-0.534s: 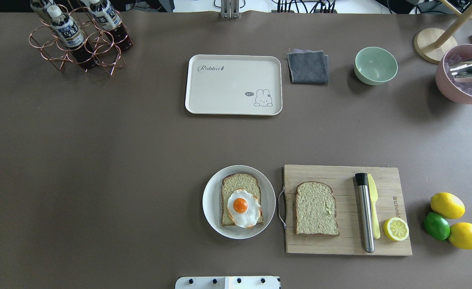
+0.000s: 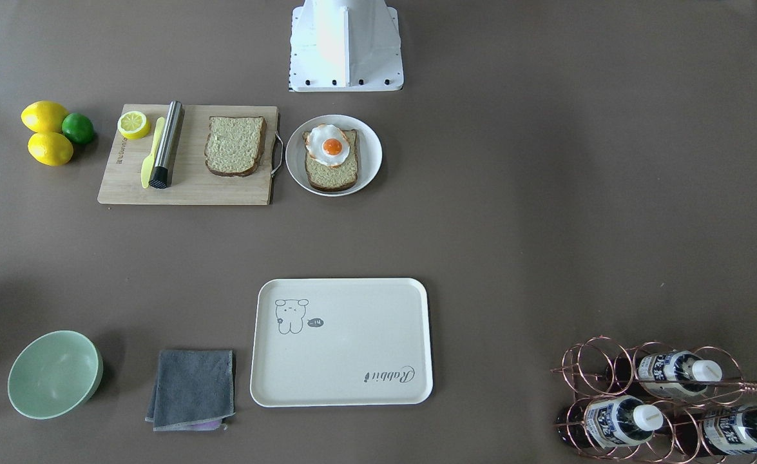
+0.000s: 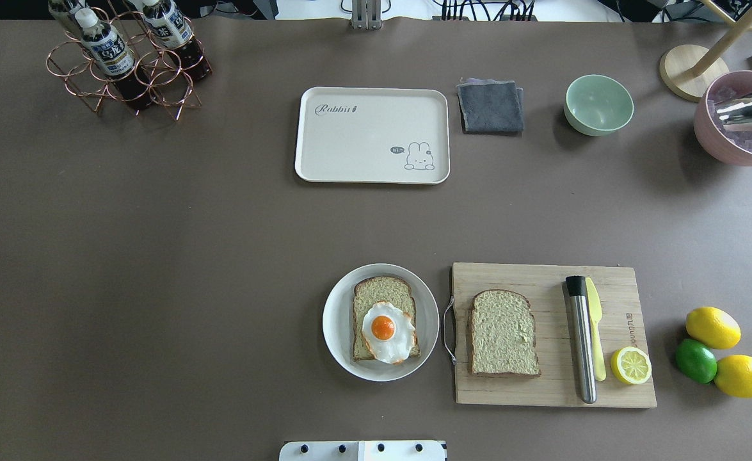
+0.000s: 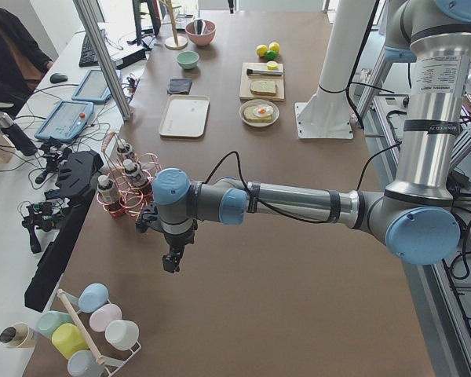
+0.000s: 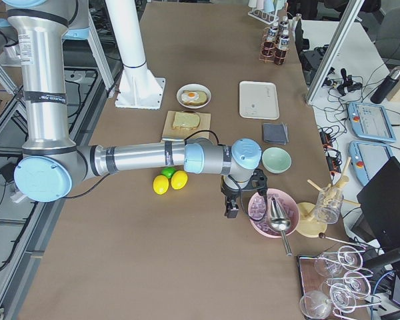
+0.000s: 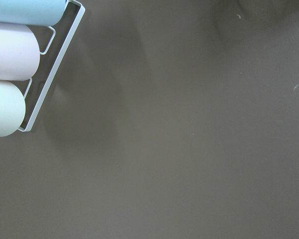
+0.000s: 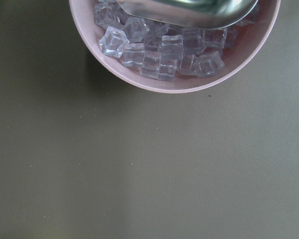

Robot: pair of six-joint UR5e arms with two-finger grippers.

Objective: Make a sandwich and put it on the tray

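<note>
One bread slice [image 3: 382, 293] lies on a round white plate [image 3: 340, 320] with the fried egg [image 3: 387, 331] on top. The second slice [image 3: 502, 333] lies on the wooden cutting board [image 3: 542, 387]. The cream tray [image 3: 372, 135] sits empty at the far middle, and also shows in the front-facing view [image 2: 341, 341]. My left gripper [image 4: 171, 263] hangs over bare table beside the bottle rack, far from the bread. My right gripper [image 5: 232, 210] hangs next to the pink ice bowl [image 5: 273, 212]. I cannot tell whether either is open or shut.
A copper bottle rack [image 3: 126, 61] stands far left. A grey cloth [image 3: 491, 106] and a green bowl [image 3: 598, 104] lie right of the tray. A steel rod [image 3: 582, 339], yellow knife [image 3: 595, 333] and halved lemon [image 3: 631, 365] are on the board. Lemons and a lime [image 3: 696, 360] lie beside it.
</note>
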